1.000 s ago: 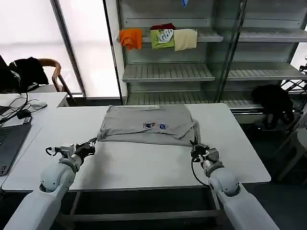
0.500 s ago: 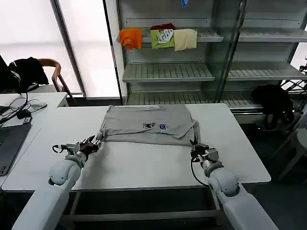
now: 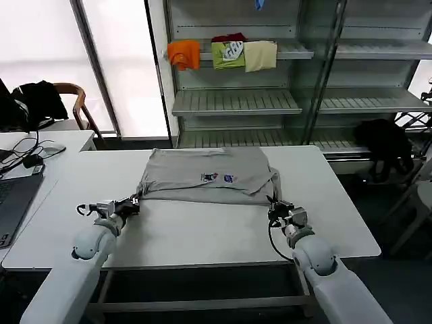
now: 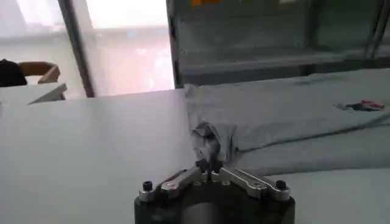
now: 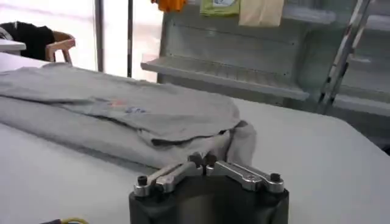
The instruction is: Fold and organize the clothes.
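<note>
Grey, soft short-sleeved shirt (image 3: 206, 177) lay half-folded mid-way across the white table (image 3: 202, 233). Left gripper (image 3: 132, 202) and right gripper (image 3: 273, 204) were each clamped on a near corner of it. Next likely called for pulling both corners together towards the table's front edge.

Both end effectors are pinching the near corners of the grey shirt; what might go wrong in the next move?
The left end effector holds only a small bunched tuft of the shirt, so the fabric may slip out when pulled. The right end effector grips a crumpled corner too; uneven pulling could skew the fold. The folded upper layer might slide across the table.
</note>
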You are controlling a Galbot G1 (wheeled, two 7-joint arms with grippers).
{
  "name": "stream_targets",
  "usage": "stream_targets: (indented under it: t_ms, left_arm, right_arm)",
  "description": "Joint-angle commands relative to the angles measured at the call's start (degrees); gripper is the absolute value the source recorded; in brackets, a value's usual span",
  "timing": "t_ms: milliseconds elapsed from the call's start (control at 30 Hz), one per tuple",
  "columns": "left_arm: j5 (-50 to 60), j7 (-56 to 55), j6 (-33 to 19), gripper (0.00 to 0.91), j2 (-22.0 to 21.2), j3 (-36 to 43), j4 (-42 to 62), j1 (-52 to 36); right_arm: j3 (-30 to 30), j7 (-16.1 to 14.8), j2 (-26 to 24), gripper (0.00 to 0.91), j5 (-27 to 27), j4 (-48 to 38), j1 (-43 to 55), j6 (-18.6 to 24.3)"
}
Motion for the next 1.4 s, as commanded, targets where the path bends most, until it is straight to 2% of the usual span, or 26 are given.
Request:
stream_targets:
  t_ms: [33,267,500,633,833,1267,1300,1333,1367,1400]
  left_arm:
    - [-6.6,-6.8,1.7,0.0,5.3,-2.0,-14.9,6.9]
    - [-8.0,-14.8,2.8,0.0,8.5,-8.8,-29.1,22.0]
    - [-6.2,-23.4,2.4,0.0,5.0,-11.9,-42.3,38.5]
    - [-1.0,-26.8,-0.1,0.0,3.1,-11.8,-46.0,46.3]
    - [-0.7,-29.2,-0.8,0.01,2.9,-12.7,-46.5,50.6]
    - [-0.4,-31.3,-0.5,0.02,2.4,-12.1,-43.7,49.2]
    - [-0.3,-31.5,-0.5,0.282,2.4,-12.1,-43.8,49.2]
    - [-0.3,-31.6,-0.5,0.453,2.2,-12.1,-43.9,49.3]
    - [-0.2,-31.7,-0.4,0.816,2.2,-12.1,-44.0,49.3]
    - [0.0,-31.6,-0.2,0.907,2.1,-12.1,-44.0,49.4]
  right_arm:
    - [0.0,0.2,-2.5,0.0,2.5,3.9,-0.7,-0.8]
    - [0.5,0.4,-7.4,0.0,6.3,10.0,-6.6,-1.6]
    - [2.7,0.5,-10.0,0.0,5.8,19.4,-18.5,-0.9]
    - [4.5,0.3,-11.5,0.0,5.6,23.0,-23.9,-0.1]
    - [8.1,0.1,-13.3,0.0,5.7,26.8,-32.3,1.1]
    - [10.4,0.1,-13.4,0.0,5.6,26.1,-36.5,2.3]
    - [10.4,0.1,-13.4,0.0,5.6,26.1,-36.7,2.4]
    - [10.4,0.2,-13.1,0.02,5.6,26.1,-36.8,2.4]
    - [10.4,0.3,-13.1,0.282,5.6,26.2,-36.8,2.4]
    - [10.4,0.6,-12.9,0.464,5.7,26.3,-37.0,2.3]
